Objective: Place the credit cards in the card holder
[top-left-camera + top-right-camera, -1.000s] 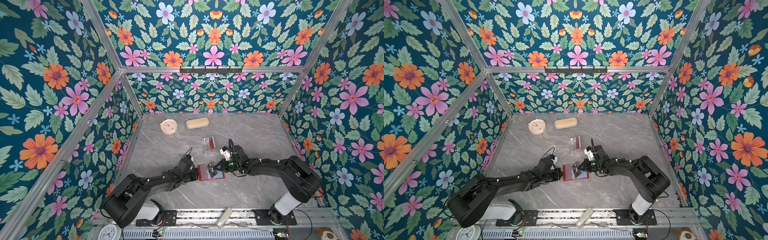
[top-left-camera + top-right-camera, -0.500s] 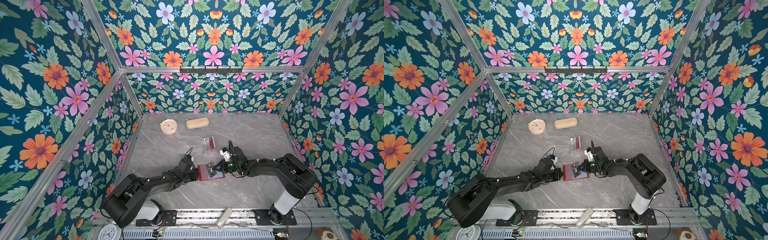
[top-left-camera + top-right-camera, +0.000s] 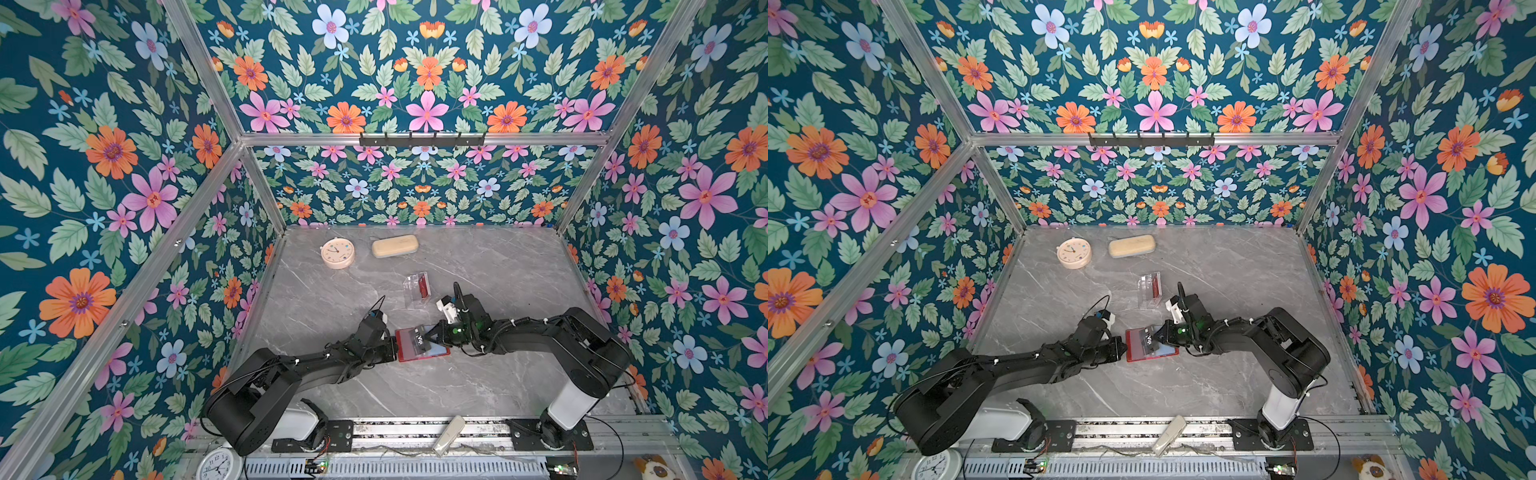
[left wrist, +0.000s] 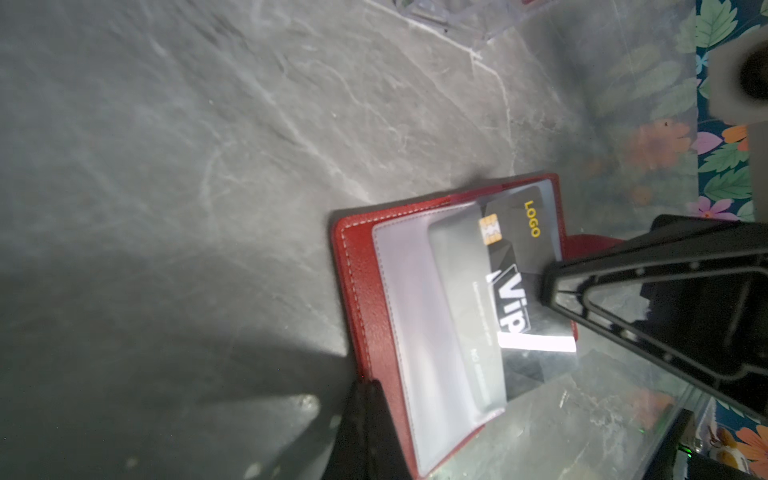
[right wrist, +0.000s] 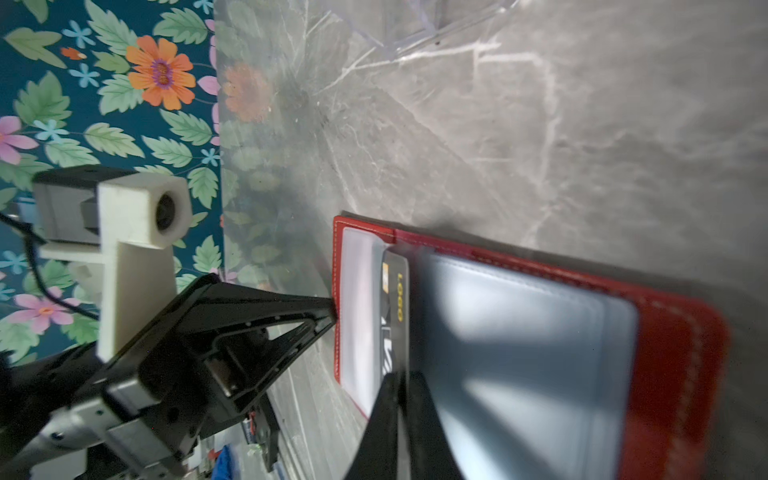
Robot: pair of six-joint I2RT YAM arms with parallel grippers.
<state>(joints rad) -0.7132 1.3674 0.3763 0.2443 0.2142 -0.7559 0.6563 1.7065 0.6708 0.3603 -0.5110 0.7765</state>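
Straddling one long edge of the dark card [image 5: 395,299] with the right gripper [image 5: 397,378], keeping its two fingers [image 5: 380,419] close on either face with only a slit between them; being unable to tell whether pinching the card or merely flanking it. Holding that card partly under the frosted clear sleeve of the open red card holder [image 4: 361,291], with the edge away from the right fingertips tucked inside and the edge at the fingertips sticking out, bare and glossy. Showing, on the card's black face, a gold chip, the word "LOGO" in yellow capitals beside it, and "ViP" in large white letters across the middle; carrying finer lines of print too small and blurred to read, one of them clouded by the sleeve. Displaying white stitching along the holder's red border and a second clear sleeve on the page beneath the right fingers. Pressing the clenched left gripper [image 4: 365,386] against the holder's outer border on the side opposite the right fingertips, tips together and touching the red cover. Showing a red card [image 3: 423,286] inside a clear stand [image 3: 413,297], well beyond both sets of fingertips on the grey marble table [image 3: 478,386].
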